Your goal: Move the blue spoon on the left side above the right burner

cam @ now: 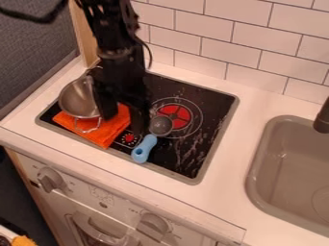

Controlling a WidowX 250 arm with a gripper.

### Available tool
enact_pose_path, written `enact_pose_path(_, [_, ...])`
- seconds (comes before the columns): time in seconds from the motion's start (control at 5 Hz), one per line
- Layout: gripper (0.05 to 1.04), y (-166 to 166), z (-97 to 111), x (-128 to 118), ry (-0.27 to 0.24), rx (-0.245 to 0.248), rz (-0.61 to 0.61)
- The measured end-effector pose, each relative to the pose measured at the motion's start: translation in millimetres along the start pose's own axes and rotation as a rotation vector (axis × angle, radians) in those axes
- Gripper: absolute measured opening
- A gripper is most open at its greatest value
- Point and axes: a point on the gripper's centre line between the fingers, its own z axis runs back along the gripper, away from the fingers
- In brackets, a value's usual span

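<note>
The gripper (123,120) hangs low over the left part of the stove, its two fingers apart and orange cloth visible between them. Just to its right lies the blue spoon (144,148), blue handle toward the stove's front edge and dark grey round head (160,126) pointing to the back. That head overlaps the left side of the right burner (175,115), a red disc with white rings. The gripper's right finger stands close beside the spoon; whether they touch, I cannot tell.
A metal pot (78,100) stands at the stove's left, by the orange cloth (101,130). The white counter (225,166) borders the stove, with a grey sink (289,168) at right and a tiled wall behind.
</note>
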Motion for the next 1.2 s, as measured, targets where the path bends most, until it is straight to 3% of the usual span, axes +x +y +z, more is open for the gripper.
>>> enact_pose_path(0.4, [1.000, -10.6, -42.1, -4.5, 0.096, -0.017, -0.023])
enact_pose_path(0.6, [0.952, -11.6, -43.6, -3.5, 0.094, -0.022, -0.021])
enact_pose_path(0.8, [0.653, -11.9, -44.4, -3.8, 0.085, -0.021, -0.020])
enact_pose_path(1.0, [0.435, -14.6, -42.7, -4.4, 0.079, 0.015, -0.040])
enact_pose_path(1.2, [0.427, -18.1, -27.2, -5.8, 0.062, 0.097, -0.052])
